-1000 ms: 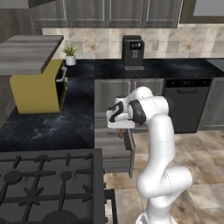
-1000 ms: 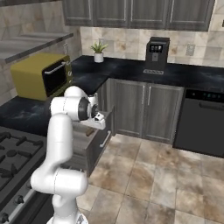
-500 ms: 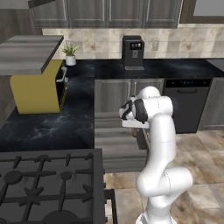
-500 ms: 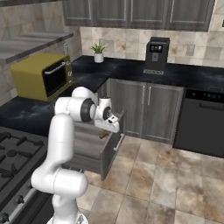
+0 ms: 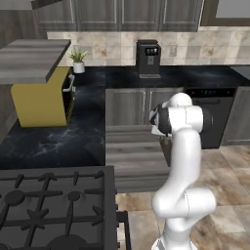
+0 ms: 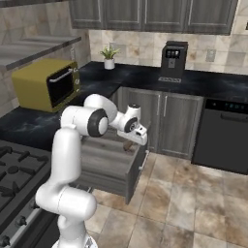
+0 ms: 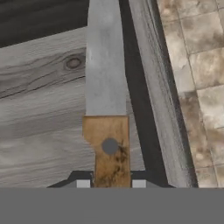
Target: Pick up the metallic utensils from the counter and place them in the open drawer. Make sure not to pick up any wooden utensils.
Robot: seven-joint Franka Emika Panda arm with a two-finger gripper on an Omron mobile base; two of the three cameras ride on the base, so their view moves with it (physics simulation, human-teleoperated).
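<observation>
My gripper (image 7: 110, 184) is shut on a metallic utensil, a knife (image 7: 105, 65) with a silver blade and a brown wooden handle (image 7: 109, 148). The blade points away from the hand, just above the grey wood-grain floor of the open drawer (image 7: 39, 118) and close to its front panel (image 7: 153, 87). From the base cameras, the gripper (image 6: 138, 139) hangs over the front part of the drawer (image 6: 109, 162), which is pulled out from the black counter (image 5: 49, 141). The arm's elbow partly covers the hand (image 5: 158, 124) in the left base view.
A yellow microwave (image 5: 41, 97) sits on the counter at the left. A coffee machine (image 5: 148, 58) and a small plant (image 5: 78, 61) stand at the back. The stove (image 5: 53, 205) lies near the base, a dishwasher (image 5: 217, 117) is at the right, and tiled floor (image 7: 201, 65) lies past the drawer front.
The arm has swung the hand to the right, pushing the drawer further open, with the knife staying near its front panel. The grip on the knife is unchanged.
</observation>
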